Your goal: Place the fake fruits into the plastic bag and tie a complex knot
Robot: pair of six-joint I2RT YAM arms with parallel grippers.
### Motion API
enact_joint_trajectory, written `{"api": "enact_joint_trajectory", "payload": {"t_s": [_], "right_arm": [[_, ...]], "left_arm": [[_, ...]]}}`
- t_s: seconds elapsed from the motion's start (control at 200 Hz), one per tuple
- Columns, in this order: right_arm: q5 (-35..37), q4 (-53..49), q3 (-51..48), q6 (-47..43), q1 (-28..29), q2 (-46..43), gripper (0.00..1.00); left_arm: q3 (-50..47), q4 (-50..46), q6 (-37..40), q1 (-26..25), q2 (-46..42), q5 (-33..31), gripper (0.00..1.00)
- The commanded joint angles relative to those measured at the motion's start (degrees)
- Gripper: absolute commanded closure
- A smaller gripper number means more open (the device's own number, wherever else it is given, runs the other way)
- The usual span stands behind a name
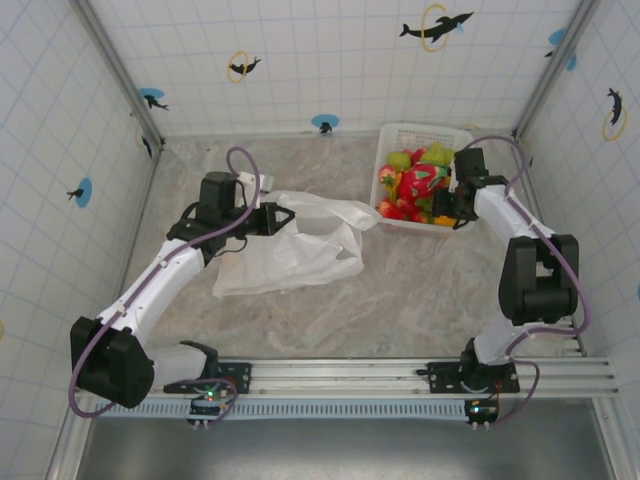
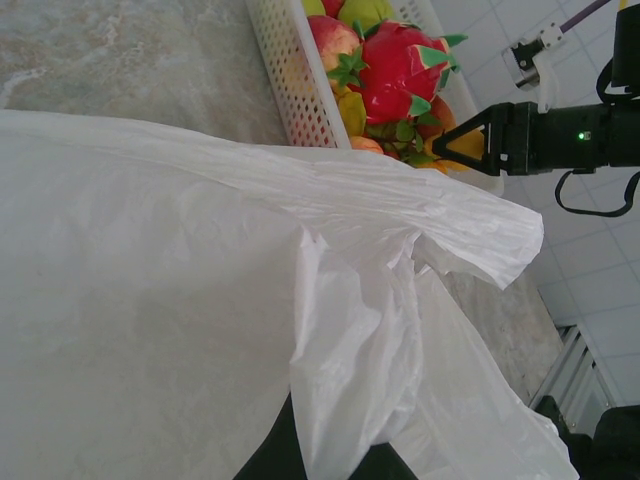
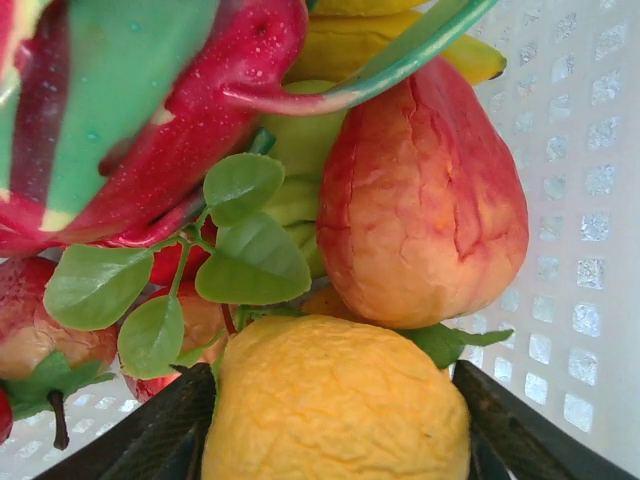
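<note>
Inside basket (image 3: 590,200), right end effector (image 3: 332,440) grips yellow fruit (image 3: 330,385).

You're working over a grey-beige, marble-patterned table (image 1: 430,290). Left of centre on it, the white plastic bag (image 1: 290,258) lies crumpled and mostly flat. The white lattice basket (image 1: 398,133) stands at the far right, just beside the bag's right end. An aluminium rail (image 1: 400,372) runs along the near edge.

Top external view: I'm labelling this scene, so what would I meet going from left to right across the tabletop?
plastic bag → dragon fruit, lying in the white basket → right gripper
</note>
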Motion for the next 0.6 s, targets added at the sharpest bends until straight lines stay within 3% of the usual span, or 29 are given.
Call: {"api": "enact_joint_trajectory", "payload": {"t_s": [0.0, 0.08, 0.595], "right_arm": [[-0.33, 0.03, 2.59, -0.18, -0.23, 0.53, 0.41], [0.27, -0.16, 2.34, -0.28, -0.24, -0.81, 0.48], [0.13, -1.78, -0.94, 1.57, -0.36, -17.21, 0.49]], "left_arm": [[0.69, 0.29, 1.03, -0.41, 0.32, 0.13, 1.0], [0.66, 0.19, 1.12, -0.41, 0.25, 0.08, 1.0], [0.83, 0.26, 1.3, -0.49, 0.19, 0.13, 1.0]]}}
